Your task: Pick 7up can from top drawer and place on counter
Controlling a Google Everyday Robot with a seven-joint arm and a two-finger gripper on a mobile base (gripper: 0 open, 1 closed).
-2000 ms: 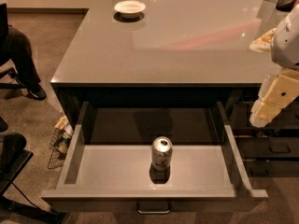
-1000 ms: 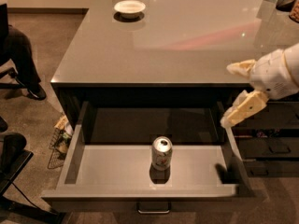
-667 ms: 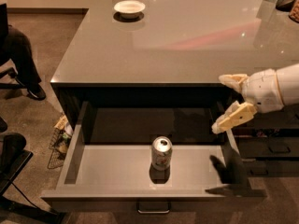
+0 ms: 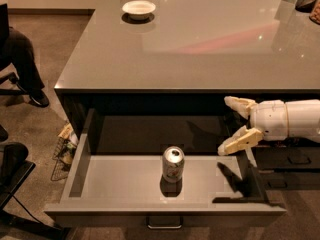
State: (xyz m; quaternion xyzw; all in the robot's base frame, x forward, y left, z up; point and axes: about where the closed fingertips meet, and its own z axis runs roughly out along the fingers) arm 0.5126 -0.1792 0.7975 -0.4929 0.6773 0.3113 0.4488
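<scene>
The 7up can stands upright on the light-grey floor of the open top drawer, near its middle. My gripper comes in from the right, just below the counter's front edge and above the drawer's right side. Its two cream fingers are spread apart and point left toward the can, about a hand's width to the can's right and slightly higher. It holds nothing. The counter spreads wide behind and above the drawer.
A white bowl sits on the counter at the far left. Dark narrower drawers with handles lie to the right under my arm. A wire basket and chair parts stand on the floor at left.
My gripper has moved left and down from the counter's right edge to just above the drawer's right side, closing in on the can. The can has not moved.
</scene>
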